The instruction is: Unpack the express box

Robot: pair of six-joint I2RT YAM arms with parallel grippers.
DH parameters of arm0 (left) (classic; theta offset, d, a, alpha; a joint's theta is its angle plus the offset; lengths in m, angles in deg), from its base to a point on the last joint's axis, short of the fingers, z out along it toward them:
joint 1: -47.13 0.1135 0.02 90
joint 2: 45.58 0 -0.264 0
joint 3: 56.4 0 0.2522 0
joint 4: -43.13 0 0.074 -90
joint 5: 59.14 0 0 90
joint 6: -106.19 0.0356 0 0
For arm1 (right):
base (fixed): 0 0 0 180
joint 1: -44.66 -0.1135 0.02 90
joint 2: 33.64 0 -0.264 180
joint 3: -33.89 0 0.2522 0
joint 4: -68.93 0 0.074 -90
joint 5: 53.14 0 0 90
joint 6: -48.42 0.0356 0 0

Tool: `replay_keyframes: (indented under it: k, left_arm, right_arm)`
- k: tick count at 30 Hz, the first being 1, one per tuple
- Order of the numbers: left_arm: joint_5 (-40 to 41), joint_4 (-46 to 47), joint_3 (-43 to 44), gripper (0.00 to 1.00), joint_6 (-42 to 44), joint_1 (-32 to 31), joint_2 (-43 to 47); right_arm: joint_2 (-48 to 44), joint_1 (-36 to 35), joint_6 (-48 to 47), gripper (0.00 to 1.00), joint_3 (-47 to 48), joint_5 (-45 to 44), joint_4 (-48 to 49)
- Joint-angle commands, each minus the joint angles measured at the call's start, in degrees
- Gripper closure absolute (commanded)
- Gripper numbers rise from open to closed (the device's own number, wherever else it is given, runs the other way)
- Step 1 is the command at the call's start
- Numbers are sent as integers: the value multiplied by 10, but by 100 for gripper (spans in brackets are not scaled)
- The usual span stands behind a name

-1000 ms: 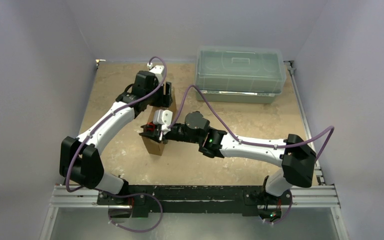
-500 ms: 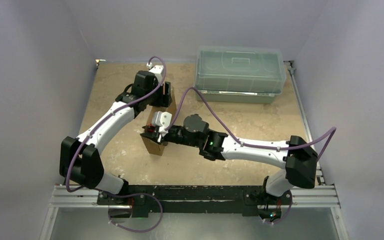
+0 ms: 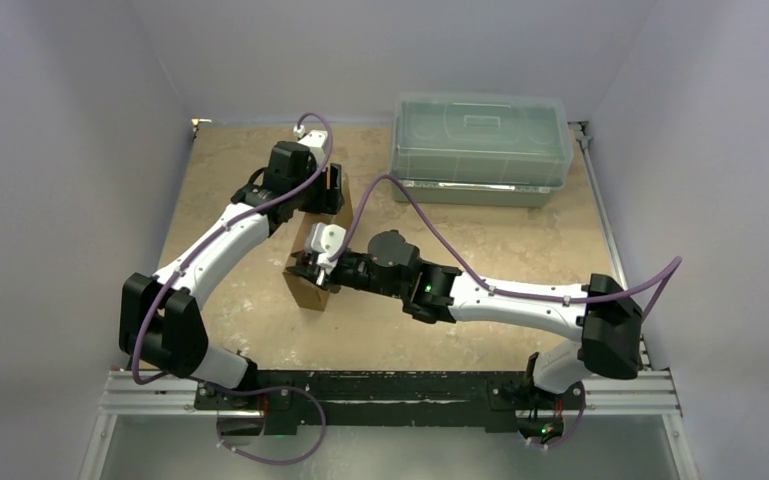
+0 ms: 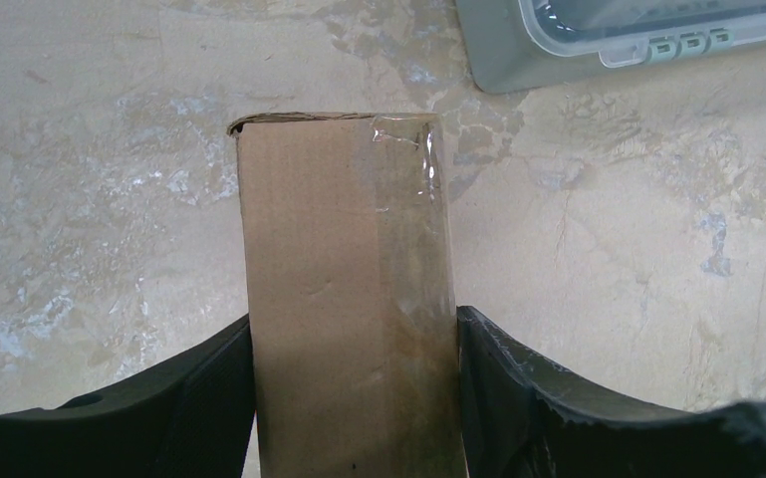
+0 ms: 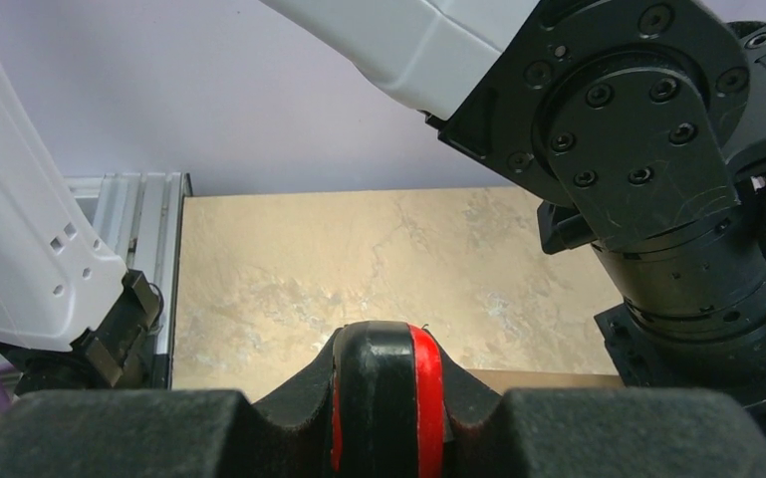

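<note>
The express box [image 3: 312,288] is a brown cardboard mailer standing on edge on the table. In the left wrist view the box [image 4: 344,289] has clear tape along its right side. My left gripper [image 3: 328,196] is shut on the box's far end, with a black finger [image 4: 194,398] pressed on each face. My right gripper [image 3: 306,264] is at the box's near top edge and is shut on a black and red tool [image 5: 388,398]. A strip of the box edge [image 5: 548,378] shows just behind the tool. The tool's tip is hidden.
A translucent grey-green lidded plastic bin [image 3: 480,145] stands at the back right; its corner shows in the left wrist view [image 4: 598,35]. The aluminium rail [image 3: 390,392] with both arm bases runs along the near edge. Grey walls enclose the table.
My right arm has hardly moved, its elbow moving slightly right and down, and its gripper has turned a little. The left arm and box have not moved.
</note>
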State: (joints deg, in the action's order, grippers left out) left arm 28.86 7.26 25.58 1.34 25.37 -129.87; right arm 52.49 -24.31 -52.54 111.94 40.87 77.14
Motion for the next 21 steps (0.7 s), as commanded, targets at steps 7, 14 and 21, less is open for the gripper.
replay_keyframes:
  k: [7, 14, 21]
  left_arm:
    - [-11, -14, -7, 56, 14, 7, -4]
    - [-12, -14, -6, 58, 14, 7, -6]
    - [-5, -16, -8, 60, 16, 8, -6]
  right_arm:
    - [13, -2, -22, 100, 14, -38, -49]
    - [-16, -3, -29, 100, 10, -46, -91]
    - [24, -4, -18, 100, -19, -51, -33]
